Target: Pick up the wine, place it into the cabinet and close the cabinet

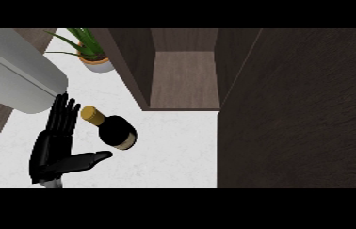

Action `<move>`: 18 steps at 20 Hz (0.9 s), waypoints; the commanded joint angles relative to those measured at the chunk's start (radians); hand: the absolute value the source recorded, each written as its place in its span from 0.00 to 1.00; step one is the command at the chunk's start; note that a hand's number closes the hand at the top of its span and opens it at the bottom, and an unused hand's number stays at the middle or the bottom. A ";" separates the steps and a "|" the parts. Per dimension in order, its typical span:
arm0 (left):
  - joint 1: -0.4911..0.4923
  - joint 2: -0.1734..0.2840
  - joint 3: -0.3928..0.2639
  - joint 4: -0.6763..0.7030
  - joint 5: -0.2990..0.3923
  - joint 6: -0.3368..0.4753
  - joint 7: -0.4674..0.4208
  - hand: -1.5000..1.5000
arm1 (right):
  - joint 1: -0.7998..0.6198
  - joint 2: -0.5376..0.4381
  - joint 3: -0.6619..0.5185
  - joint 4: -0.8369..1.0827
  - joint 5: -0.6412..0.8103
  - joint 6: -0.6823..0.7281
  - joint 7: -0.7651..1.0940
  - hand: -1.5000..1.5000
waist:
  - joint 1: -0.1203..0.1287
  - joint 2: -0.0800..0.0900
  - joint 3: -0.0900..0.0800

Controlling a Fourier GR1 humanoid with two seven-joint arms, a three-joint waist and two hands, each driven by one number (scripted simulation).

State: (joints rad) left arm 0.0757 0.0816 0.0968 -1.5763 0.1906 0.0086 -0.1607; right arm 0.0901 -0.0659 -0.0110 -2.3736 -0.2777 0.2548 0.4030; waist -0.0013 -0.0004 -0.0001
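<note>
The wine bottle (pixel 116 131) is dark with a gold cap and stands on the white counter (pixel 173 148), in front of the cabinet's left side. My left hand (pixel 54 145) is right beside it on the left, open, with its fingers straight and pointing away from me. Its thumb reaches rightward just below the bottle. The fingertips lie close to the gold cap, and no finger curls round the bottle. The dark wooden cabinet (pixel 184 79) is open, and its bare inner shelf shows. Its door (pixel 288 110) stands swung out at the right. My right hand does not show.
A potted green plant (pixel 94 53) sits at the back left of the counter, next to the cabinet's left wall. A large grey rounded shape (pixel 28 79) fills the upper left, just above my left hand. The open door walls off the right side.
</note>
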 commanded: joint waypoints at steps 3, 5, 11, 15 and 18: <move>-0.025 0.026 0.035 0.144 0.007 -0.074 -0.099 0.00 | -0.076 -0.002 -0.020 0.037 -0.008 -0.023 0.009 0.00 | 0.001 0.001 0.000; -0.035 0.013 0.024 0.076 0.015 -0.041 -0.011 0.00 | -0.067 -0.004 -0.021 0.070 0.006 0.003 -0.028 0.00 | 0.002 0.000 0.000; -0.056 -0.006 0.043 0.308 0.005 -0.093 -0.178 0.00 | 0.001 -0.015 -0.041 -0.054 -0.035 -0.006 0.039 0.00 | -0.002 0.000 0.000; -0.092 -0.010 0.038 0.406 -0.029 -0.090 -0.242 0.00 | 0.024 -0.002 0.023 -0.025 0.048 0.021 0.003 0.00 | -0.002 0.000 0.000; -0.168 0.015 0.072 0.552 -0.013 -0.126 -0.290 0.00 | -0.055 -0.016 -0.022 -0.024 0.003 -0.026 0.068 0.00 | -0.002 0.001 0.000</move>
State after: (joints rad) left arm -0.0481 0.0909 0.1542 -1.1589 0.1864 -0.0943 -0.3762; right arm 0.0660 -0.0681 -0.0137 -2.3807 -0.2569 0.2432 0.4292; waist -0.0033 0.0000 -0.0002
